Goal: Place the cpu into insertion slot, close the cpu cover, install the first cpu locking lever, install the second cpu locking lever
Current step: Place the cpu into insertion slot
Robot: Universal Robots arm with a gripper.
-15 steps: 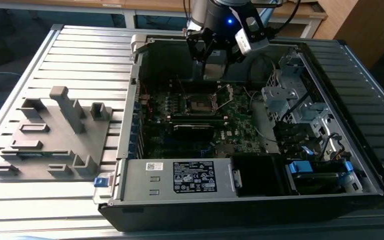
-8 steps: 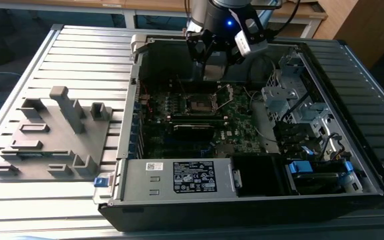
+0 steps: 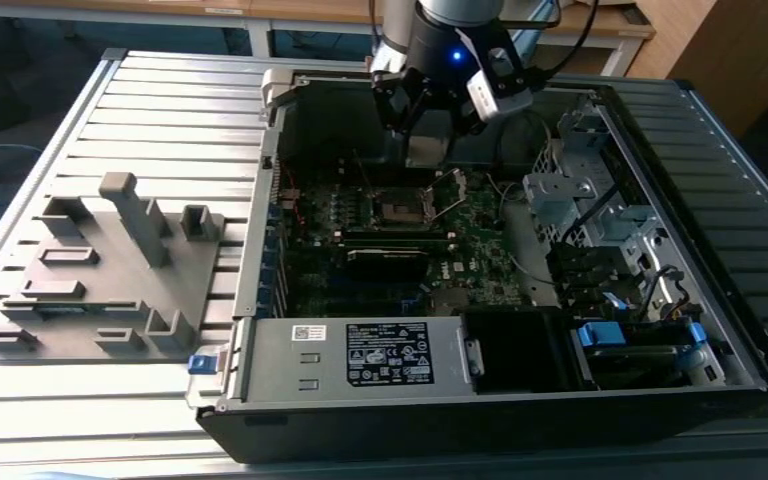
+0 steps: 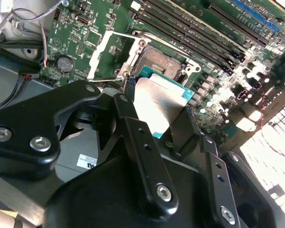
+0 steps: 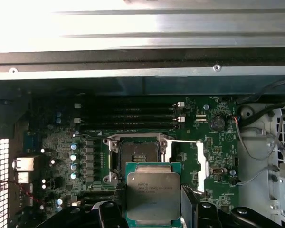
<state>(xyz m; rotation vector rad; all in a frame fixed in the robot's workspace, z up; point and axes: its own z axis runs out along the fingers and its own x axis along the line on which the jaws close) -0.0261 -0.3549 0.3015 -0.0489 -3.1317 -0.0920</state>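
Note:
My gripper is shut on the cpu, a flat square chip with a silver-grey top and a teal edge. I hold it in the air just beside and above the insertion slot, not in it. In the first wrist view the cpu hangs close to the dark square insertion slot, with my black fingers on two of its sides. The cpu cover is swung open and lies as a silvery frame beside the slot. In the exterior view the insertion slot lies on the green motherboard, below my gripper.
The open computer case lies on a slatted metal table. A grey plastic fixture stands at the exterior view's left. Long black memory slots run beside the socket. A power supply and a drive cage fill other parts of the case.

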